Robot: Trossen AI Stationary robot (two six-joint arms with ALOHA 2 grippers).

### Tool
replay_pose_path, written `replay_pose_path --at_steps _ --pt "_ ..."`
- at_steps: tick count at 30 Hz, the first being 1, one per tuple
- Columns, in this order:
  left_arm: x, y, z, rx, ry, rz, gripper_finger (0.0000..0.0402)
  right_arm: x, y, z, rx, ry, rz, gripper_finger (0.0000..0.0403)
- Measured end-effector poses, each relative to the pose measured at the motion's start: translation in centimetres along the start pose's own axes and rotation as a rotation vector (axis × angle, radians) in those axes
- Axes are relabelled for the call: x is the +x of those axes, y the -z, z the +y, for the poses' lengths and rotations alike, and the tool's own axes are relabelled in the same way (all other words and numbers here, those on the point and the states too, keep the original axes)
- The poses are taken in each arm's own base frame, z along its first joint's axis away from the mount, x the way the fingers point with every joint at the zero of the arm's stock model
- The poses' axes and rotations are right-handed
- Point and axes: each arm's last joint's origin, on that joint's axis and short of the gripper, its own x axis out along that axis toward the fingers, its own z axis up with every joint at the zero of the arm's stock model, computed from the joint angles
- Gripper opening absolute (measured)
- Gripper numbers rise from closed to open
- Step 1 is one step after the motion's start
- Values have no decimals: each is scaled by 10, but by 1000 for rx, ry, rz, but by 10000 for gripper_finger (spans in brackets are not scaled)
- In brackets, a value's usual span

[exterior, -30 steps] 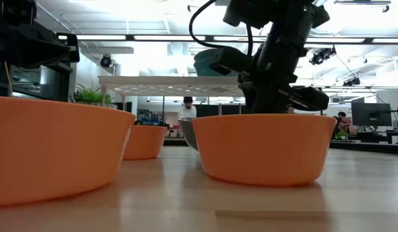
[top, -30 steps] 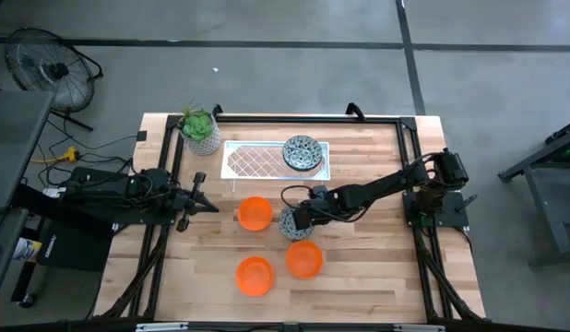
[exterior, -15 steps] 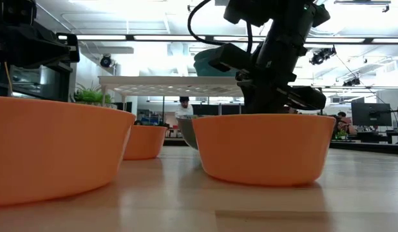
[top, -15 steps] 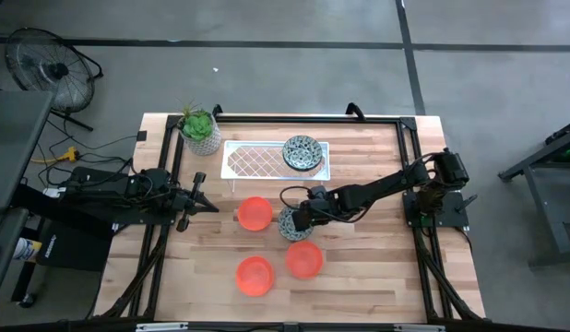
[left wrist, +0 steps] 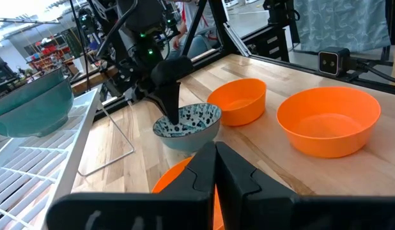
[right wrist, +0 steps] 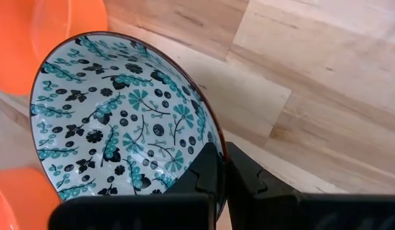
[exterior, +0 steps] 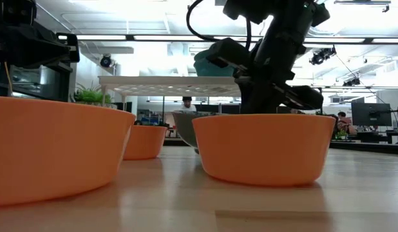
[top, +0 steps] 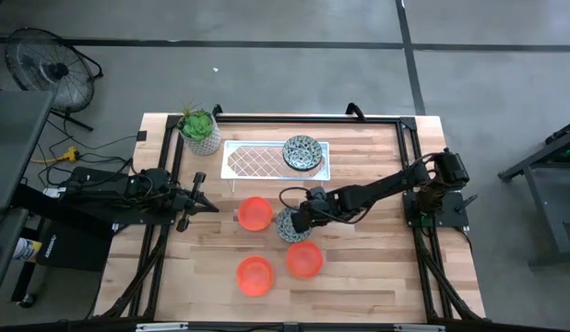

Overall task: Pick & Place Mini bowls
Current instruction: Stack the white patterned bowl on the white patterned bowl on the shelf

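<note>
Grey concrete floor surrounded the wooden table (top: 377,267), with a black fan (top: 47,69) standing at the upper left of the high view. Near the table's upper left corner in that view sat a green plant in a white pot (top: 200,130). To its right lay a white lattice rack (top: 257,161), and on the rack's right end rested a patterned bowl (top: 302,152).

At the centre of the high view the right gripper (top: 297,219) reached in from the right side, its fingers closed narrowly on the rim of a second patterned bowl (top: 289,225). The right wrist view showed one finger (right wrist: 207,172) inside the rim and the other outside, pinching the wall of that bowl, whose white interior carried a dense blue-green flower pattern. In the low view this bowl (exterior: 185,125) appeared just behind the right-hand orange one; whether it touched the table could not be told.

Three orange bowls lay around it in the high view: one (top: 255,213) just to its left, one (top: 304,259) just below it, and one (top: 255,275) toward the lower left, apart from the others.

The left gripper (top: 209,206) waited at the left side of the table, its fingers (left wrist: 204,172) pressed together with nothing between them, pointing toward the orange bowl on the left.
</note>
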Motion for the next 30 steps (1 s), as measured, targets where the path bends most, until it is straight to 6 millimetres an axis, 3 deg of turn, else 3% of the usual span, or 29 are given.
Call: replay_pose_path --at_steps 30 --pt "0 0 0 0 0 0 0 -17 -2 4 -4 -53 7 0"
